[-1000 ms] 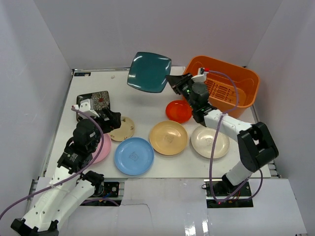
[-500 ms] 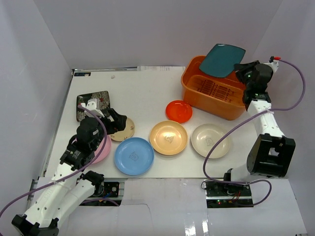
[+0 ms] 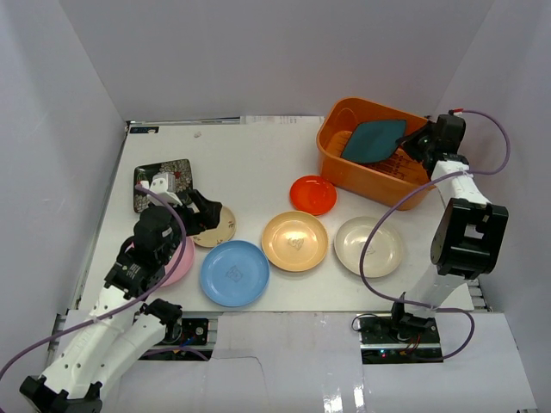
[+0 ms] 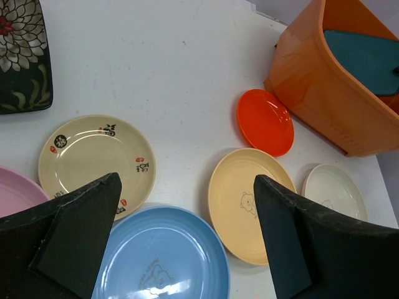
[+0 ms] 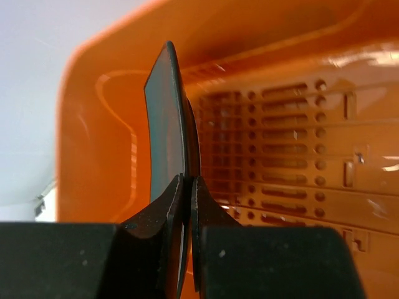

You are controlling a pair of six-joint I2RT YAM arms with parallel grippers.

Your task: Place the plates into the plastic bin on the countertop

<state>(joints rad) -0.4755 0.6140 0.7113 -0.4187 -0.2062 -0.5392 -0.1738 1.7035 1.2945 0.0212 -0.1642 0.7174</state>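
The right gripper (image 5: 187,182) pinches the square teal plate (image 3: 374,140) by its edge, tilted inside the orange plastic bin (image 3: 366,179), positioned for release. The left gripper (image 4: 186,187) stands wide, empty.

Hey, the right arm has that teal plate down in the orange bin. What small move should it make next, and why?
Probably open the right gripper and let go. Its jaws are shut on the edge of the teal plate, which is tilted and already lies within the walls of the orange bin. I can't tell if the plate touches the bin's floor, so it may drop a little.
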